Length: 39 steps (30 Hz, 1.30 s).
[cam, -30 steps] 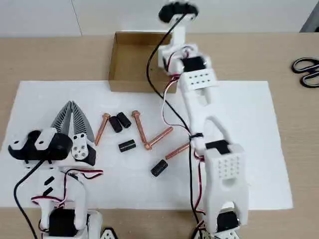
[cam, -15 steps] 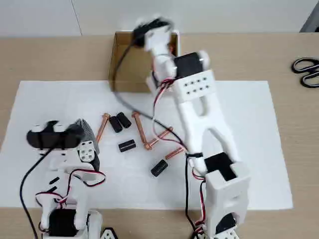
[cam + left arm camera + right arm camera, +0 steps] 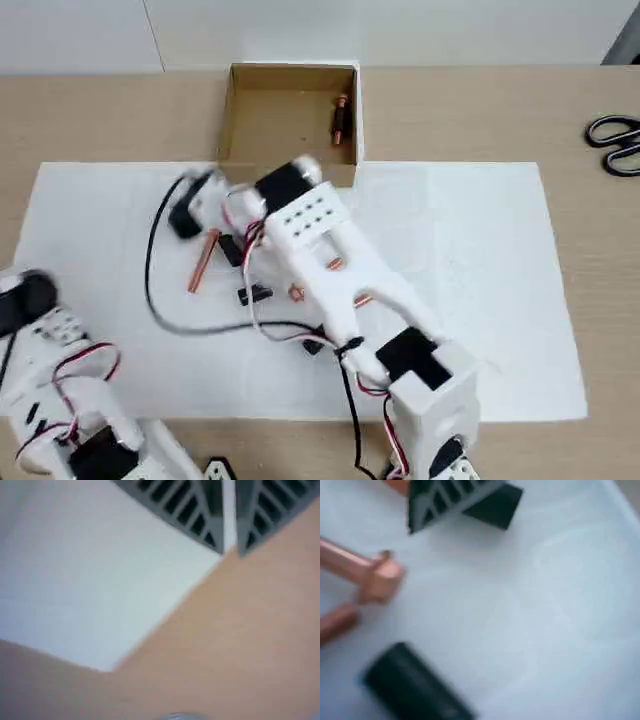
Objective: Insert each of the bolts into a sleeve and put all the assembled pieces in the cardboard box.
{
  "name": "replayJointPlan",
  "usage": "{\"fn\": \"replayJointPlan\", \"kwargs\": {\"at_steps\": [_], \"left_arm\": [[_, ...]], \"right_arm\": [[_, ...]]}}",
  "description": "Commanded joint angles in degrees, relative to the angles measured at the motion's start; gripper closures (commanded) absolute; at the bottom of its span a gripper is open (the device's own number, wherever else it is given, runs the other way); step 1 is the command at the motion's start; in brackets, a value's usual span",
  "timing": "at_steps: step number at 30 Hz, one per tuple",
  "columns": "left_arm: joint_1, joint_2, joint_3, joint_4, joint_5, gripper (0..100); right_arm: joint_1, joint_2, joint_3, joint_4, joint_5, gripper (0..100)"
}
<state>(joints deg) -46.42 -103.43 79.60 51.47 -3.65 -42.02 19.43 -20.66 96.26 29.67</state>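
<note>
The cardboard box (image 3: 240, 130) stands at the back of the table with one assembled bolt and sleeve (image 3: 340, 118) lying inside. On the white sheet (image 3: 480, 260) lie copper bolts (image 3: 203, 262) and black sleeves (image 3: 255, 294). My right gripper (image 3: 198, 212) hangs over the left end of that cluster. Its wrist view shows a bolt head (image 3: 380, 575), a sleeve (image 3: 415, 690) close by and a second sleeve (image 3: 495, 505). My left gripper (image 3: 230, 550) is shut and empty over the sheet's edge, near the table's front left corner.
Scissors (image 3: 615, 140) lie at the far right edge of the table. The right arm's link (image 3: 330, 260) covers part of the bolt cluster. Bare wood (image 3: 240, 645) lies under the left gripper. The right half of the sheet has free room.
The right arm swung from over the box down and left to the loose parts, leaving an assembled piece in the box. The left arm pulled back toward the front left corner.
</note>
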Motion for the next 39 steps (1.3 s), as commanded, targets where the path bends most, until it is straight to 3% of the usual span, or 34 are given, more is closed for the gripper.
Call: {"fn": "replayJointPlan", "kwargs": {"at_steps": [1,6,14,21,39], "left_arm": [[-9.23,-0.62,-2.24,0.09,-0.09,99],[-16.79,-0.62,-2.24,0.18,-0.09,99],[-22.15,-0.62,-2.24,0.18,-0.09,99],[-23.21,-0.62,-2.24,0.18,-0.09,99],[-23.21,-0.62,-2.24,0.18,-0.09,99]], "right_arm": [[-4.26,-3.12,3.43,0.48,4.92,76.4],[-10.07,-2.95,5.10,-1.54,8.18,76.4],[-10.51,-1.45,5.19,-10.77,8.53,76.4],[-10.42,6.55,4.75,-10.95,13.89,76.4],[-1.63,15.87,-2.99,-11.03,16.09,76.4]]}}
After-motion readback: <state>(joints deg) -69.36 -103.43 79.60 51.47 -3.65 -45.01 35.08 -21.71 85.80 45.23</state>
